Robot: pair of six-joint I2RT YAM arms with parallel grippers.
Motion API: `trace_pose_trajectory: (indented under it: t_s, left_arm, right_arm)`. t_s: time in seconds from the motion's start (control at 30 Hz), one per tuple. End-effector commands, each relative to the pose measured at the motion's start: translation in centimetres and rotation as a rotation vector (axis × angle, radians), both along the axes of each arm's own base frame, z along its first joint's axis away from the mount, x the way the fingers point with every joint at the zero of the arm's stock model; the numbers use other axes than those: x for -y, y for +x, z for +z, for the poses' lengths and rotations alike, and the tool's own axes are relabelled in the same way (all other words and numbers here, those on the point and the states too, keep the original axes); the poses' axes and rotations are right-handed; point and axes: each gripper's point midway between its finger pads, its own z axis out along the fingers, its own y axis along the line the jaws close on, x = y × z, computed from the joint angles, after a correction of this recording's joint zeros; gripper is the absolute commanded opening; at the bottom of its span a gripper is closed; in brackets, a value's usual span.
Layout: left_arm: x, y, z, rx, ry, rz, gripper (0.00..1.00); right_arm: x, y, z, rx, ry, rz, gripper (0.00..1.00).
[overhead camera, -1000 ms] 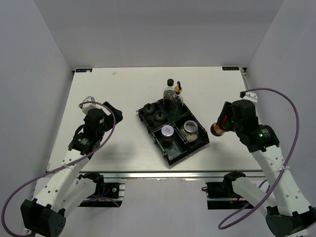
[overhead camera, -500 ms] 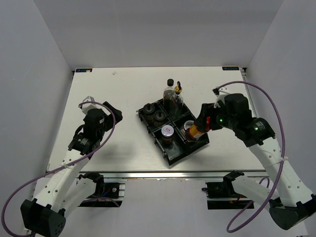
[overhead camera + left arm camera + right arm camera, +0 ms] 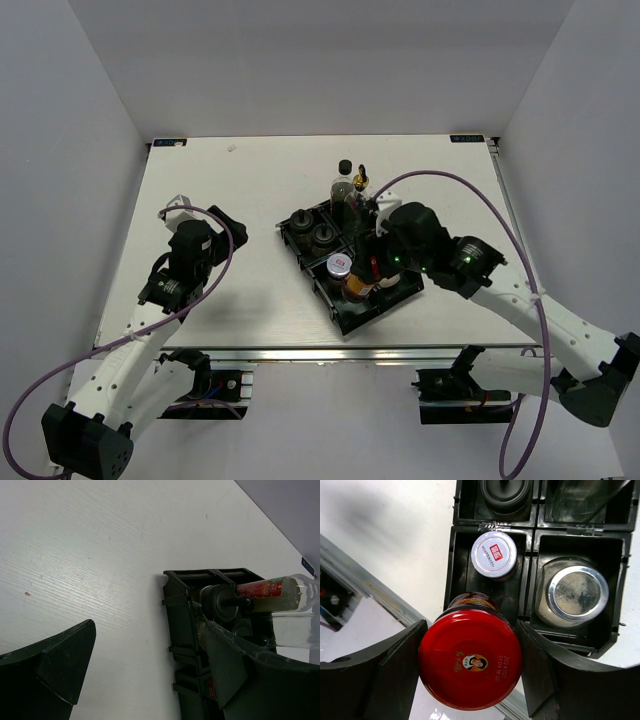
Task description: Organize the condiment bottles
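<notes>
My right gripper (image 3: 364, 274) is shut on a red-lidded jar (image 3: 470, 665), holding it above the near left compartment of the black tray (image 3: 530, 575). That compartment holds a white-lidded jar (image 3: 493, 554). A silver-lidded jar (image 3: 577, 592) stands in the compartment beside it, and a black-capped jar (image 3: 506, 490) in a farther one. In the top view a tall black-capped bottle (image 3: 344, 185) and a gold-spouted bottle (image 3: 362, 190) stand at the tray's far corner, with two black-lidded jars (image 3: 311, 230) to their left. My left gripper (image 3: 226, 226) is open and empty, left of the tray (image 3: 180, 610).
The table's near edge with its metal rail (image 3: 370, 592) runs just below the held jar. Bare white table (image 3: 240, 180) lies left of and beyond the tray. The right arm's purple cable (image 3: 480, 200) loops over the table's right half.
My right arm has swung left from the table's right side, carrying the red-lidded jar to above the tray's near left compartment. The left arm has not moved.
</notes>
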Motion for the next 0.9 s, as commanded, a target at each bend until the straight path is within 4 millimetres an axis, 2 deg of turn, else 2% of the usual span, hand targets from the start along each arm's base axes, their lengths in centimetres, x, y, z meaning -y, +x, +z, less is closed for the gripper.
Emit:
trace_pose_trajectory:
  t_s: [0.0, 0.1, 0.23, 0.5, 0.57, 0.6, 0.7, 0.73, 0.8, 0.87]
  left_arm:
    - [-0.4, -0.1, -0.1, 0.000, 0.001, 0.019, 0.98]
    - [-0.5, -0.1, 0.1, 0.002, 0.005, 0.020, 0.98]
    - [-0.5, -0.1, 0.3, 0.002, 0.006, 0.020, 0.98]
    - [-0.7, -0.3, 0.3, -0.001, 0.009, 0.032, 0.98]
    - [-0.7, -0.3, 0.3, -0.001, 0.009, 0.032, 0.98]
    - [-0.7, -0.3, 0.4, -0.001, 0.009, 0.032, 0.98]
    - [-0.8, -0.3, 0.4, -0.006, 0.013, 0.035, 0.98]
    - [-0.9, -0.3, 0.4, -0.004, 0.012, 0.038, 0.98]
    - [-0.9, -0.3, 0.4, -0.002, 0.012, 0.038, 0.98]
    - [-0.9, -0.4, 0.4, -0.002, 0.010, 0.039, 0.98]
  right_arm:
    - [-2.4, 1.4, 2.3, 0.119, 0.071, -0.015, 0.00]
    - [-2.9, 1.5, 1.5, 0.133, 0.053, -0.020, 0.00]
    - [-3.3, 2.0, -0.7, 0.132, -0.014, -0.030, 0.00]
    - [-3.1, 3.1, -3.7, 0.168, -0.091, -0.056, 0.00]
    - [-3.7, 3.5, -3.7, 0.206, -0.055, -0.049, 0.00]
    - [-3.7, 3.4, -4.7, 0.206, -0.066, -0.038, 0.00]
    - [-4.2, 2.9, -5.5, 0.197, -0.044, -0.007, 0.00]
    - [-4.4, 2.9, -5.5, 0.198, -0.033, -0.003, 0.13]
    - [-4.1, 2.8, -6.2, 0.191, -0.047, -0.012, 0.28]
    - [-3.9, 2.8, -6.4, 0.193, -0.063, -0.018, 0.37]
